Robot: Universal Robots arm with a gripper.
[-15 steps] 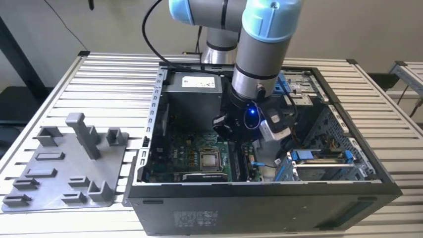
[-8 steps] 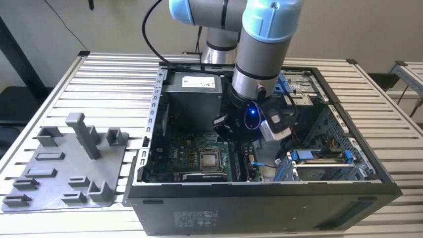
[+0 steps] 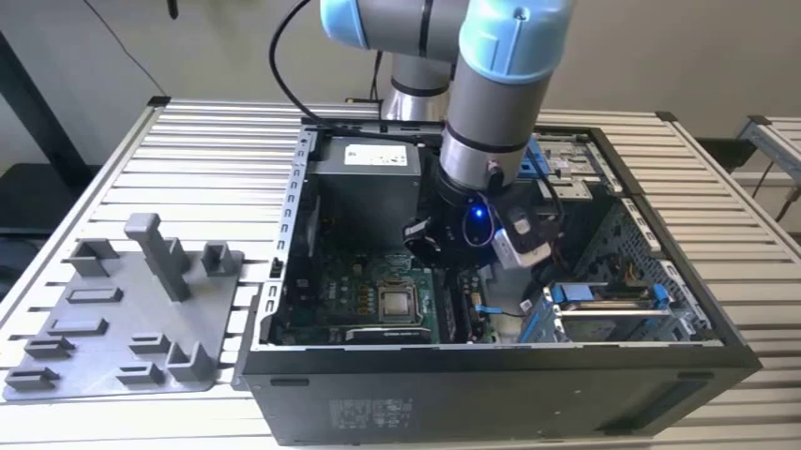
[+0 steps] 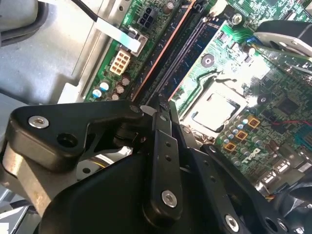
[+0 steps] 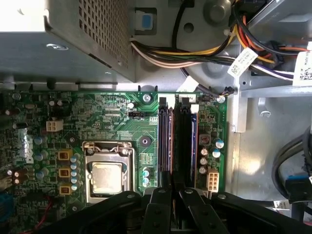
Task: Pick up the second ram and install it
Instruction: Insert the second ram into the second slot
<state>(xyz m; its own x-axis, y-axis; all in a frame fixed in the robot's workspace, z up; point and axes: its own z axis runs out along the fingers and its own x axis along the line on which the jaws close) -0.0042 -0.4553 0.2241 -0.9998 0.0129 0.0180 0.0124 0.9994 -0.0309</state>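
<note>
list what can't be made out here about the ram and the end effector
- Thin dark memory stick: in both wrist views, its lower end is hidden behind the black end effector.
- Seating in the slot: too small to tell.
- Exterior view: the black end effector partly covers the slots.

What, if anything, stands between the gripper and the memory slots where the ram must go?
Nothing visible does. The gripper hangs right above the memory slots, beside the processor socket, and the cables lie off to one side.
</note>
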